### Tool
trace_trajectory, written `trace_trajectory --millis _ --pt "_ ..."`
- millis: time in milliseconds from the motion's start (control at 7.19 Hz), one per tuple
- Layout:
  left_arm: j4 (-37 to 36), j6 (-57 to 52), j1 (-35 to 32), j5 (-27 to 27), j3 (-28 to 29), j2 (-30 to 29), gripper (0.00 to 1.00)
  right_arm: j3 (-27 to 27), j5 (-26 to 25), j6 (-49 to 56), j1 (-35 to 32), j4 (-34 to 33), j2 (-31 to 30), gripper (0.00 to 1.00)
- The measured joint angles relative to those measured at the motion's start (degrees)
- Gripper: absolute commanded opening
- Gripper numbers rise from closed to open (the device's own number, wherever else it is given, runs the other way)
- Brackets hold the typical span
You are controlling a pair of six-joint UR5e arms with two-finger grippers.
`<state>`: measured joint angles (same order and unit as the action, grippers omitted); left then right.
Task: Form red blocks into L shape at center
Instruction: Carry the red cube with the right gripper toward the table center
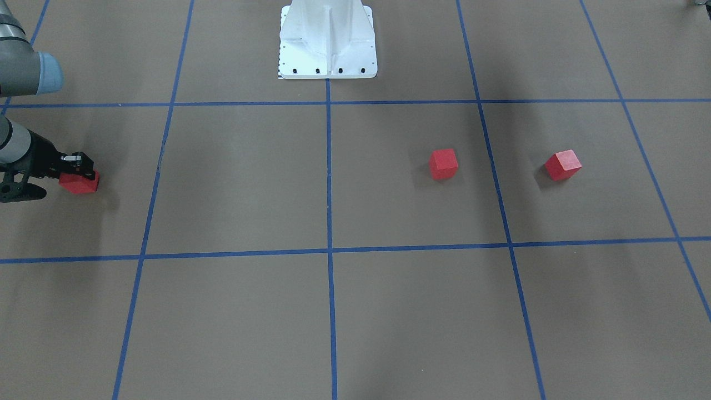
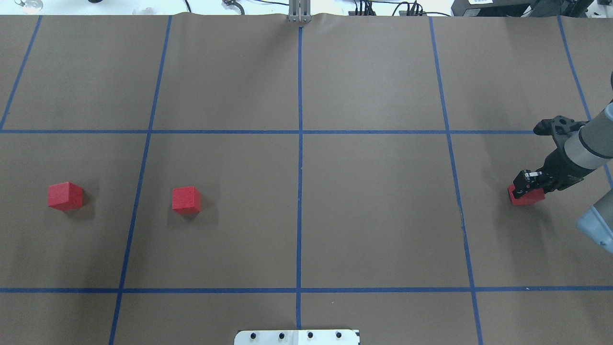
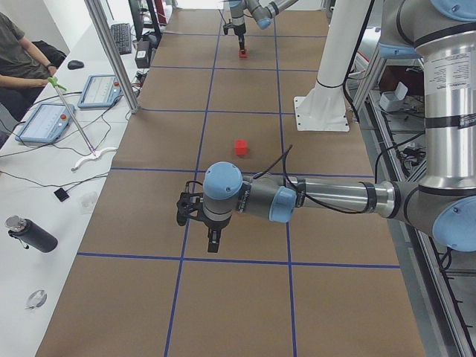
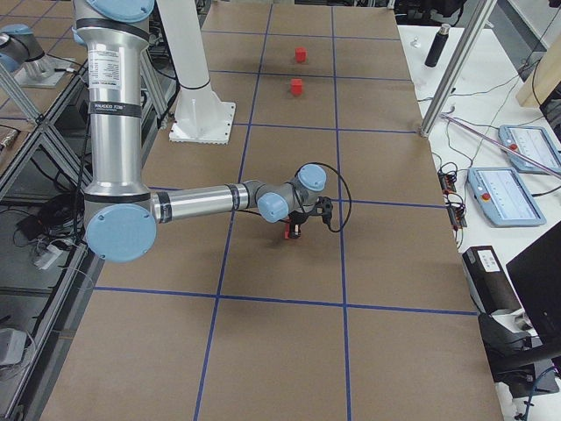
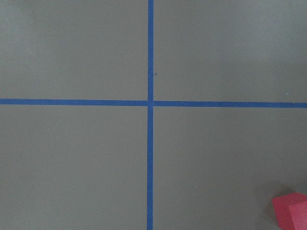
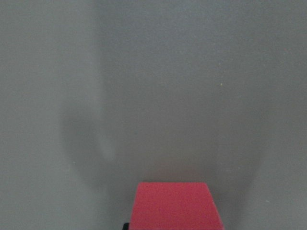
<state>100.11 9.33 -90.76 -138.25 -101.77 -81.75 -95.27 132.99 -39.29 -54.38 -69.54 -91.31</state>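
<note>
Three red blocks lie in the middle row of the grid. One red block (image 2: 65,196) (image 1: 563,165) sits at the far left of the overhead view. A second (image 2: 186,199) (image 1: 443,164) sits left of the center (image 2: 335,211). My right gripper (image 2: 524,189) (image 1: 80,169) is shut on the third red block (image 2: 526,196) (image 1: 79,183) (image 6: 175,206) at the table's right end, at or just above the surface. My left gripper (image 3: 212,239) hangs high over the table and points down; I cannot tell if it is open. A red block's corner (image 5: 291,211) shows in the left wrist view.
The white robot base (image 1: 328,44) (image 2: 297,337) stands at the table's near-robot edge on the middle tape line. A person and two tablets (image 3: 44,119) are at a side desk beyond the far edge. Metal posts (image 3: 111,52) stand there too.
</note>
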Motion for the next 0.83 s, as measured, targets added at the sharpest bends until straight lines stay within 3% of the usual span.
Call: trace_trajectory --millis 417,557,835 --pt "1.25 0.07 0.02 -0.08 -0.27 0.28 1.00 -4.09 0.04 -4.48 0.63 -0.49 2.82 0.00" --pt "1.66 0.05 0.05 -0.11 -0.20 0.41 1.00 -4.74 -1.21 -11.69 2.85 -0.54 6.89 0.00" --pt "1.92 0.03 0.06 -1.52 -0.09 0.75 1.00 -4.46 -9.70 -27.92 13.66 -2.76 18.90 0.00"
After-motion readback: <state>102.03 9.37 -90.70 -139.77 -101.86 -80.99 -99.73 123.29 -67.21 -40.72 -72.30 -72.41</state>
